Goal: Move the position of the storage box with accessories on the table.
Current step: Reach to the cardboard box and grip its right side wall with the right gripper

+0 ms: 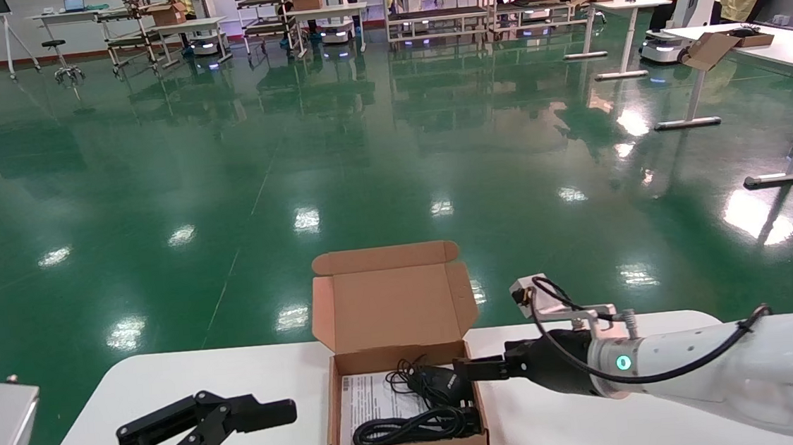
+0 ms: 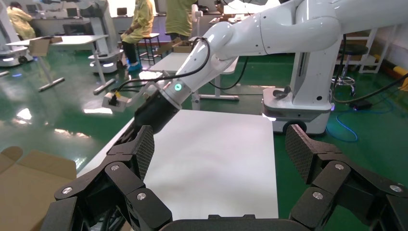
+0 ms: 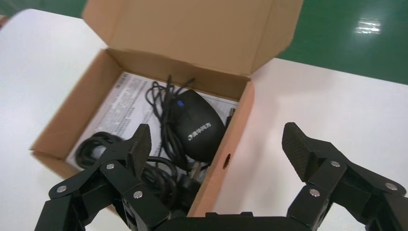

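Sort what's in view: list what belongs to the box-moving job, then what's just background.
Job: storage box with lid up; mouse, cable bundle, paper sheet inside; table; right gripper, open astride the box's right wall.

Background: left gripper, open; far desks; cardboard boxes.

The storage box [image 1: 397, 335] is brown cardboard on the white table [image 1: 169, 389], holding a black mouse [image 3: 198, 126], black cable bundle [image 1: 416, 426] and a white sheet [image 1: 372, 401] with what looks like grey print.
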Controlling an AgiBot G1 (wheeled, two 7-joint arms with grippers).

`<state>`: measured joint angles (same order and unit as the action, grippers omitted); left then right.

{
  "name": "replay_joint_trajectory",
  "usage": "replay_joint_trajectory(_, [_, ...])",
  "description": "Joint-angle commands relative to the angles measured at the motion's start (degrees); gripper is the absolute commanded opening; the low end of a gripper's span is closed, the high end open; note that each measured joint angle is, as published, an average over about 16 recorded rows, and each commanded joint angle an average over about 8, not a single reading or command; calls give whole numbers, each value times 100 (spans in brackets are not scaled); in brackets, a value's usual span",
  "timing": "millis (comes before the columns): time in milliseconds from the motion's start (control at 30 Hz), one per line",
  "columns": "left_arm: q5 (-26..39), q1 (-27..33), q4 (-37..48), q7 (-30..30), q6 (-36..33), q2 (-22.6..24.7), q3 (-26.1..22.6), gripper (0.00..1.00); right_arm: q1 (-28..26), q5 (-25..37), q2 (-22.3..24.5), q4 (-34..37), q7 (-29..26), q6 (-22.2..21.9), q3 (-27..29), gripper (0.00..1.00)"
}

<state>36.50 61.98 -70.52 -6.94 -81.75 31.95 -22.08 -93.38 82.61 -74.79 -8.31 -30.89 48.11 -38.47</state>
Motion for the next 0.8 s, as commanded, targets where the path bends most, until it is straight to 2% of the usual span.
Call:
replay_joint_trajectory(33, [0, 0, 0, 0, 0, 0, 0, 100, -12, 10, -122, 182, 91, -121, -4, 100])
replay_joint_trajectory(400, [0, 0, 0, 0, 0, 0, 0, 100, 163, -21, -260, 343, 218, -412, -34, 100])
replay_joint_trajectory(500, [0, 0, 0, 0, 0, 0, 0, 100, 205, -27, -264, 337, 197, -458, -52, 95])
replay_joint_trajectory(633, [0, 0, 0, 0, 0, 0, 0, 100, 255, -35, -265, 327, 160, -501, -78, 67])
replay_joint_trajectory(767, [0, 0, 0, 0, 0, 0, 0, 100, 292, -44, -264, 320, 122, -533, -104, 28])
replay_joint_trajectory(800, [0, 0, 0, 0, 0, 0, 0, 100, 297, -45, -264, 321, 111, -539, -112, 22])
